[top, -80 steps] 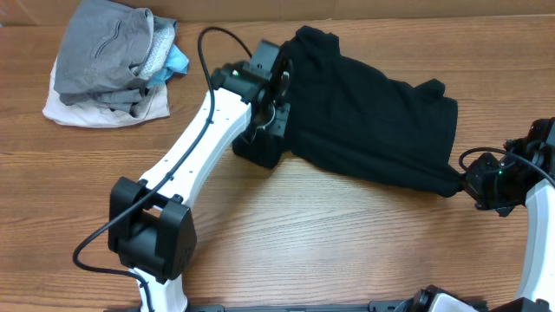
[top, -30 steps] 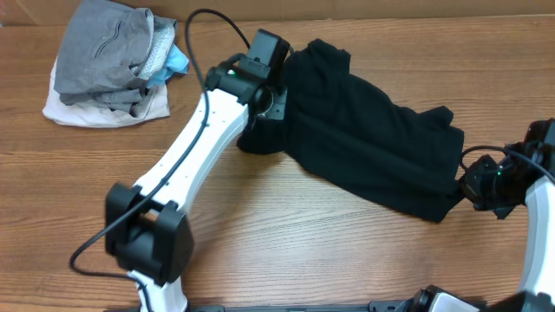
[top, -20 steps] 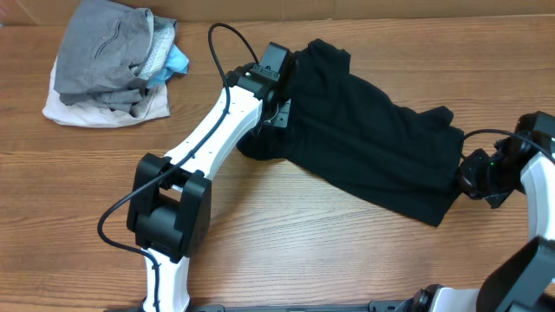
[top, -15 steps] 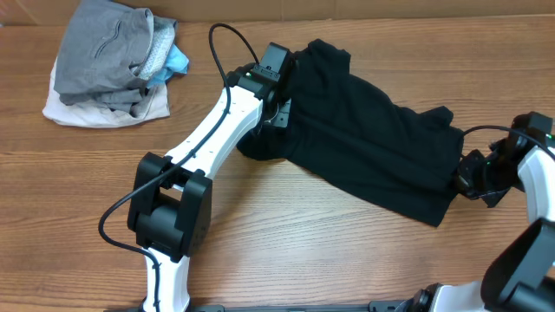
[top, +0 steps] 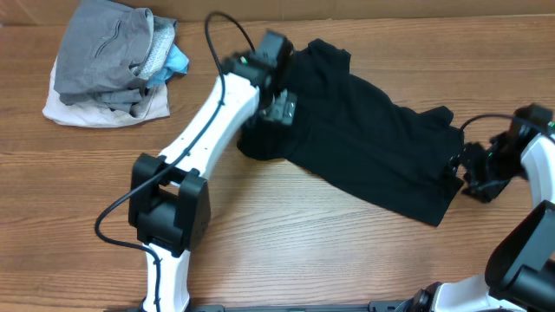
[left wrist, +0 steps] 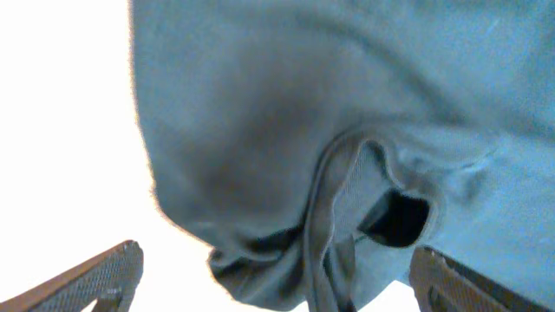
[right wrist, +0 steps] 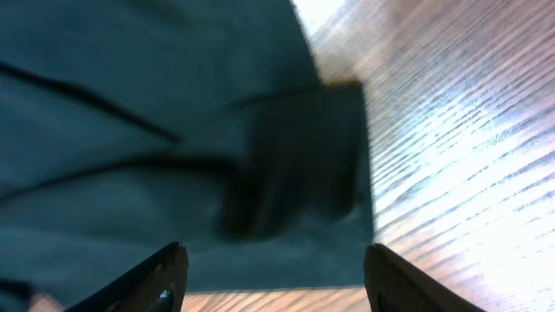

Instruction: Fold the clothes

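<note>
The clothes [top: 364, 139], a black garment, lie spread and rumpled across the back right of the wooden table [top: 303, 251]. My left gripper [top: 279, 108] hovers over the garment's left end. In the left wrist view its fingers stand wide apart, open [left wrist: 277, 260], with a bunched fold of the clothes [left wrist: 303, 130] lying loose beneath them. My right gripper [top: 460, 169] is at the garment's right edge. In the right wrist view it is open [right wrist: 276, 260], just above the hem of the clothes [right wrist: 130, 130], with nothing gripped.
A pile of folded grey, white and light-blue garments [top: 108, 61] sits at the back left. The left arm's black cable [top: 212, 30] loops near it. Bare wood lies along the front of the table.
Both grippers were shut on the garment's ends and have opened, letting the cloth go. The garment has settled on the table. The right arm has moved down.
</note>
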Tool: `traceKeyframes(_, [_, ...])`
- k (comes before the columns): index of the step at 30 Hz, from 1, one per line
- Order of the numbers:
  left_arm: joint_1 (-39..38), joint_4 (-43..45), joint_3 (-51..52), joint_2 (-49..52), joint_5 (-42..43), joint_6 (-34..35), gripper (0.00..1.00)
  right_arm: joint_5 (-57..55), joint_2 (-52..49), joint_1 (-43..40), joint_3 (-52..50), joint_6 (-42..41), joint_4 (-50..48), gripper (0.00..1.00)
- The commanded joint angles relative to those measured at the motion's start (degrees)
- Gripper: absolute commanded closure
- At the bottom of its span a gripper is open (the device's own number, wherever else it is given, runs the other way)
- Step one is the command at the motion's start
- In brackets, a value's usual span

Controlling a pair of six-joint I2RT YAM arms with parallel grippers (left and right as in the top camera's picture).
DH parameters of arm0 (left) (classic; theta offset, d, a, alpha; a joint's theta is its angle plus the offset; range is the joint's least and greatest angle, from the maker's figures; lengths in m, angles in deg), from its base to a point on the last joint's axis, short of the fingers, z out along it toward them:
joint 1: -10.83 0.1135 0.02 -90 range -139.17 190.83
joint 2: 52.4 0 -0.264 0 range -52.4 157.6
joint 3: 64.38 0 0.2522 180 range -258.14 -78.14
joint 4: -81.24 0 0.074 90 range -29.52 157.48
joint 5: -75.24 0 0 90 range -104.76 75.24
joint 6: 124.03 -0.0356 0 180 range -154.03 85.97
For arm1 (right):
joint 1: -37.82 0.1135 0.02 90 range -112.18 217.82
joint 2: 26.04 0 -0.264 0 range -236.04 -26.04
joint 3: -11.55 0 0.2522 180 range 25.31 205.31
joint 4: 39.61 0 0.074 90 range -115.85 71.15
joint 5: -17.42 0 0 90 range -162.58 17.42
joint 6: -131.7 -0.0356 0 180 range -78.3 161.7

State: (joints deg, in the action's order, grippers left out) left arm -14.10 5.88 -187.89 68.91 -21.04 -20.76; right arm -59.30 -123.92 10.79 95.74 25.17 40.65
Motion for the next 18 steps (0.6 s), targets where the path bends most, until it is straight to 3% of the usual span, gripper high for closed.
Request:
traceKeyframes(1, [1.4, -7.1, -15.1, -0.7, -1.2, -5.1, 0.0, 3.2, 2.0, -0.2, 7.6, -1.6, 1.8, 0.31])
traceKeyframes(4, [1.2, -13.1, -26.5, -0.7, -0.6, -6.4, 0.0, 5.4, 4.7, 0.2, 9.6, -2.7, 2.4, 0.27])
traceKeyframes(10, [-0.3, -16.6, -40.3, -0.7, 3.4, -9.7, 0.0, 6.1, 9.7, 2.3, 9.6, -3.0, 1.5, 0.14])
traceKeyframes(18, [-2.1, -15.8, -42.0, -0.7, 3.4, -10.6, 0.0, 4.3, 11.6, 4.6, 15.6, -1.2, 6.1, 0.0])
